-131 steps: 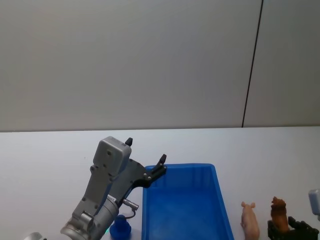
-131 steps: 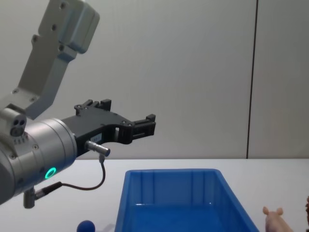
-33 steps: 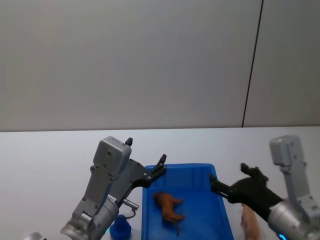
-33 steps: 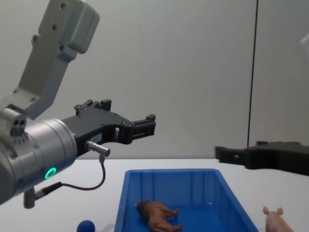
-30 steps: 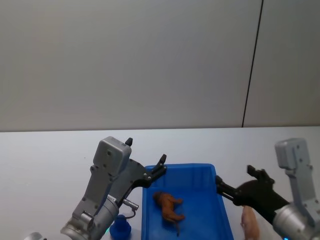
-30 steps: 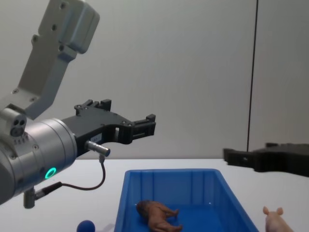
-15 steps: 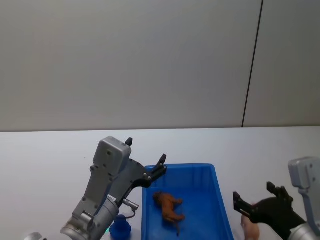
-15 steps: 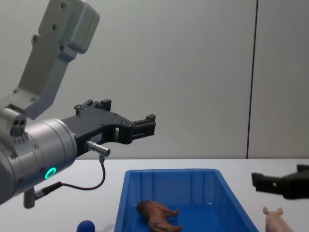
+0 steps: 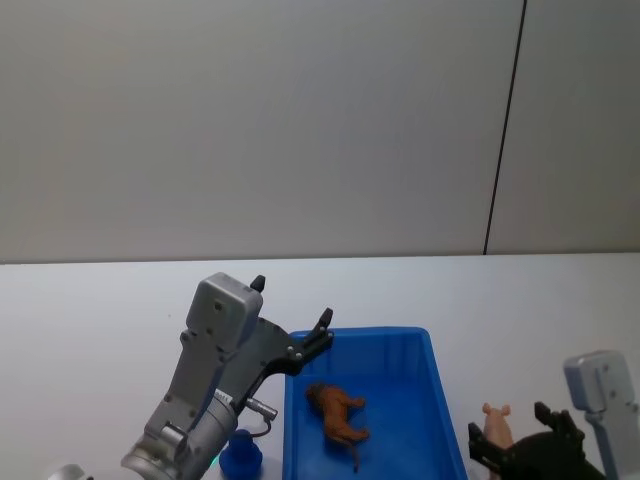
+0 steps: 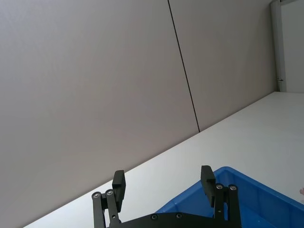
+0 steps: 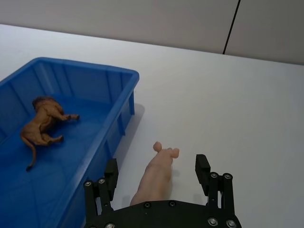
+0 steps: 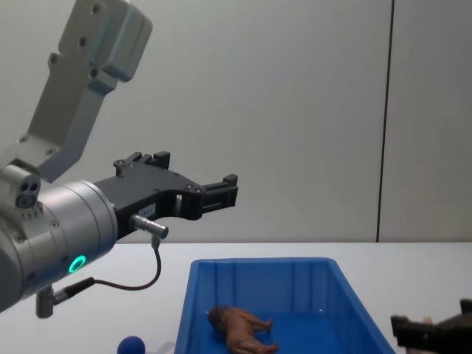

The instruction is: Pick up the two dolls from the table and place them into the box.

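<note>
Straddling the pink doll (image 11: 153, 183) beside the box (image 11: 95, 68), right gripper (image 11: 156, 164) gapes wide — brown doll (image 11: 42, 121) already inside; left gripper (image 10: 162, 177) idles wide over its left rim.

**Background and room.** A plain grey wall (image 9: 250, 120) closed the scene behind a white table (image 9: 90, 320). The wall was smooth and matt, and met the table's far edge in a straight horizontal line. A thin dark seam (image 9: 505, 125) ran down the wall to that edge and split it into a wide part on the left and a narrower part on the right. In the chest view the seam stood nearly upright, right of centre. In the left wrist view a paler strip (image 10: 292, 42), bordered by a grey frame (image 10: 274, 42), adjoined the wall at one corner. The light was even and diffuse across wall and table.
</note>
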Motion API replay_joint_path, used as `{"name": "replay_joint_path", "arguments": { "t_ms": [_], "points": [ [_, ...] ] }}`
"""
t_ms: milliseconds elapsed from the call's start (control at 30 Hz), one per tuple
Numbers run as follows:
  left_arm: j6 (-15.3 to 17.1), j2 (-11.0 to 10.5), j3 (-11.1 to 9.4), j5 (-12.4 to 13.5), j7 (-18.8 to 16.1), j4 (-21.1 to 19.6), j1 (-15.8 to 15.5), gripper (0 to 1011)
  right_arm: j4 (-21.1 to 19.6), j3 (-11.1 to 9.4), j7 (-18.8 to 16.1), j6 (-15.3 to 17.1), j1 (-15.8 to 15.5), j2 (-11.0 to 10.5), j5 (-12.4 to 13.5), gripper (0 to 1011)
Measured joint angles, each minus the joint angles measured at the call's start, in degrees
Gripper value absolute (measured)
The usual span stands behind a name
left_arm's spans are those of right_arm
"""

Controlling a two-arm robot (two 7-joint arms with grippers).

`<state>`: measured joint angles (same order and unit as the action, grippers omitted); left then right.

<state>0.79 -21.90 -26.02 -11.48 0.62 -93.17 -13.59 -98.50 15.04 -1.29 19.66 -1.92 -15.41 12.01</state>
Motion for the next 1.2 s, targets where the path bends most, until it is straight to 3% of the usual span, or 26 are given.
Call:
{"name": "replay_joint_path", "arguments": {
  "t_ms": [633, 1200],
  "points": [
    [0.0, 0.0, 0.0, 0.0, 0.0, 0.0, 0.0, 1001, 5.2, 1.2, -1.6, -0.7, 1.4, 2.0, -2.8, 991],
    [0.0, 0.0, 0.0, 0.0, 0.0, 0.0, 0.0, 1001, 5.6, 1.1, 1.4, 0.3, 1.1, 2.6, -3.7, 533]
  ]
}}
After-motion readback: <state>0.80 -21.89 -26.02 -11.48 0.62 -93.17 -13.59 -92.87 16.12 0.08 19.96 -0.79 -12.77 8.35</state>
